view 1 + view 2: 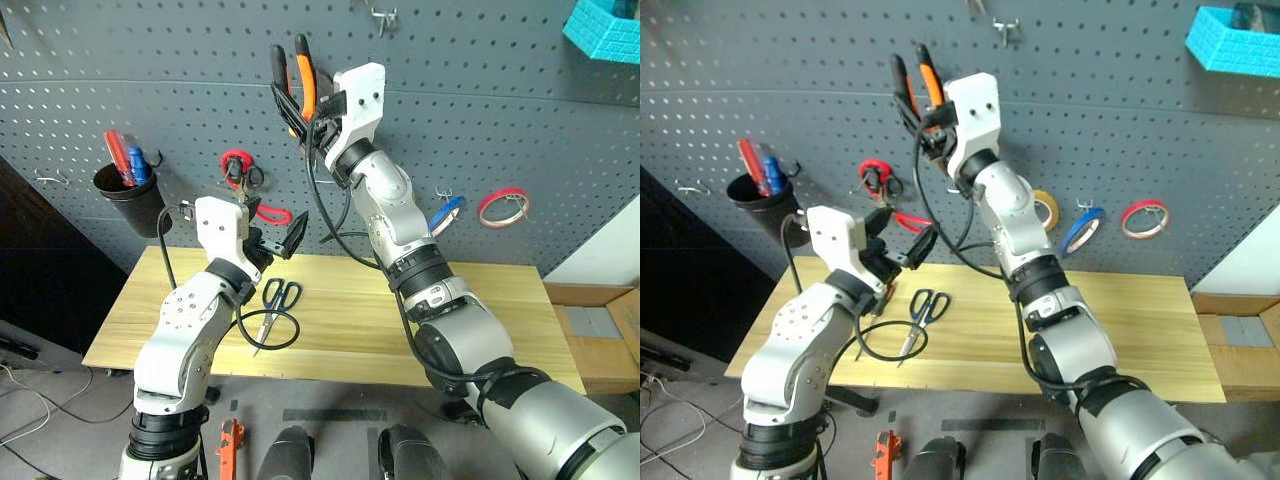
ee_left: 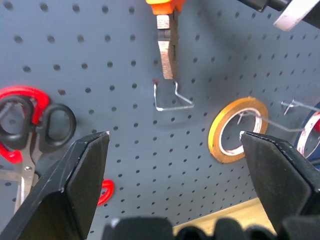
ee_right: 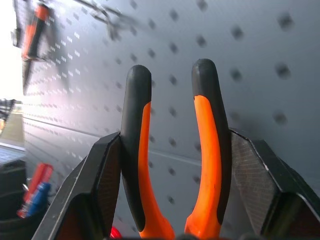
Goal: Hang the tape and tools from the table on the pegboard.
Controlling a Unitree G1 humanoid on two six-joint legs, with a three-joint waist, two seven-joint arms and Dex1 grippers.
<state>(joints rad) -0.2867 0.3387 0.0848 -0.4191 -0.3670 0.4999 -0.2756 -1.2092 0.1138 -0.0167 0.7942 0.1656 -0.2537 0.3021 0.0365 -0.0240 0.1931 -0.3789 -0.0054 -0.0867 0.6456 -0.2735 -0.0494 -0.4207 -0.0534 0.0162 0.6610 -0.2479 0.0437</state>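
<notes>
right gripper (image 3: pixel 175 165) raised against pegboard (image 1: pixel 520 110), fingers pinching pliers (image 1: pixel 295 85) by handles, handles up, steel nose down near bare hook (image 2: pixel 172 97). left gripper (image 2: pixel 175 160) spread wide, nothing held, above table (image 1: pixel 480 320). dark scissors (image 1: pixel 275 305) lie flat on table. blue tape (image 1: pixel 1083 228) seems hung on pegboard hook, partly hidden.
</notes>
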